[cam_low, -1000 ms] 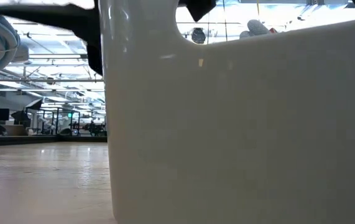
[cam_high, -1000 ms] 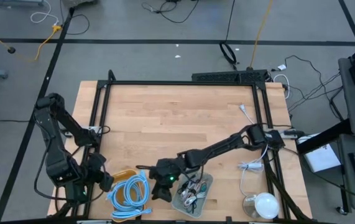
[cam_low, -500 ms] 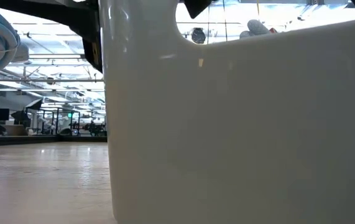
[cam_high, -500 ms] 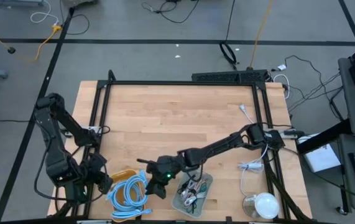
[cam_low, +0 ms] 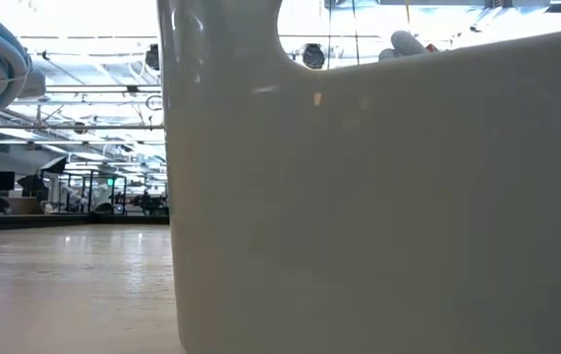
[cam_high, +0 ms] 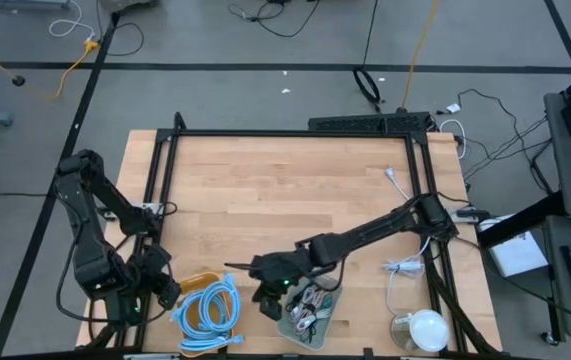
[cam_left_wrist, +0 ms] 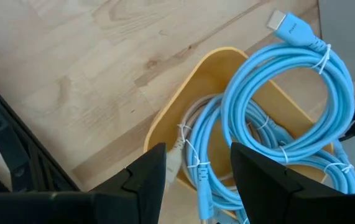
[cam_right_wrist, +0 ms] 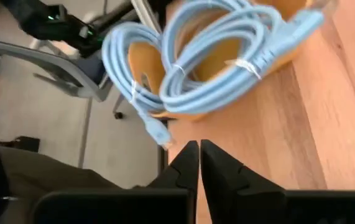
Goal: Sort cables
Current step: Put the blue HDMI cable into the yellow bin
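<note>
Several light-blue cables (cam_high: 210,308) lie coiled in a yellow tray (cam_high: 197,283) at the table's near left; one loop hangs over its rim (cam_right_wrist: 133,74). To the right, a pale tray (cam_high: 331,296) holds thinner dark and grey cable bundles (cam_high: 308,310). My left gripper (cam_left_wrist: 196,177) is open above the yellow tray's left end, pointing down, with nothing between its fingers. My right gripper (cam_right_wrist: 199,152) is shut and empty. It hovers between the two trays (cam_high: 268,300), facing the blue coils.
A white cord joined to a round white object (cam_high: 425,325) lies at the near right corner. Black frame rails (cam_high: 285,133) border the table. Bare wood (cam_high: 285,190) fills the far half. The pale tray's wall (cam_low: 378,197) blocks most of the low view.
My right gripper has risen out of the low view's top and drawn back a little toward the table's right edge, away from the yellow tray. The blue cables and both trays have stayed put.
</note>
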Controlling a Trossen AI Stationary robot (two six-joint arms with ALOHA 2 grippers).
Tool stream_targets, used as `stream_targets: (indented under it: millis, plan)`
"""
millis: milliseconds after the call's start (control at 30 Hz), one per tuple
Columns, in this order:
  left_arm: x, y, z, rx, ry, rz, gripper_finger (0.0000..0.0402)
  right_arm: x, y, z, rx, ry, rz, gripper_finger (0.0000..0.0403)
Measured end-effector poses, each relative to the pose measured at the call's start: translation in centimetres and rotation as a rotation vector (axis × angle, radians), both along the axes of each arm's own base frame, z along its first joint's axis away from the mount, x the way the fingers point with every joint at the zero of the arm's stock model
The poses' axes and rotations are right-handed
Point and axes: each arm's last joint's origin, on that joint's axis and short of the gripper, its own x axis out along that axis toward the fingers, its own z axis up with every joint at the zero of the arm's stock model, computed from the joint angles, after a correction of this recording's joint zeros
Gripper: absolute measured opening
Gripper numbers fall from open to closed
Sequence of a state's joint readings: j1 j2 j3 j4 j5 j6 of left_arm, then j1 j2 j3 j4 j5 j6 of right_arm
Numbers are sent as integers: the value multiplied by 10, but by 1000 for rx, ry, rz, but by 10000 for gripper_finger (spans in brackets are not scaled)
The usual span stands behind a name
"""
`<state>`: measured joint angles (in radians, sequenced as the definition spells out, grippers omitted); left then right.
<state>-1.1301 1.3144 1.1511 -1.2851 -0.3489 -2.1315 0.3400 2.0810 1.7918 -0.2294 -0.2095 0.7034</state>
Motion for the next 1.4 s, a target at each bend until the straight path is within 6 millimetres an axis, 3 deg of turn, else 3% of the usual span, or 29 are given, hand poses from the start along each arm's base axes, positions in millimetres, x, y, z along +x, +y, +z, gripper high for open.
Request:
stream_targets:
  millis: [233, 600, 900, 1067, 1400]
  plan:
    - [0, 0, 0, -4, -1, 0, 182, 7, 6, -21, 25, 35, 18, 1]
    - [0, -1, 0, -14, 3, -4, 182, 22, -18, -29, 20, 2, -51, 0]
    - [0, -1, 0, -7, 7, -8, 182, 32, -14, -55, 99, 38, -28, 0]
    - [0, -1, 0, -8, 8, -7, 182, 35, -13, -57, 139, 22, -40, 0]
    - [0, -1, 0, -8, 8, -6, 182, 40, -12, -40, 148, -38, -28, 0]
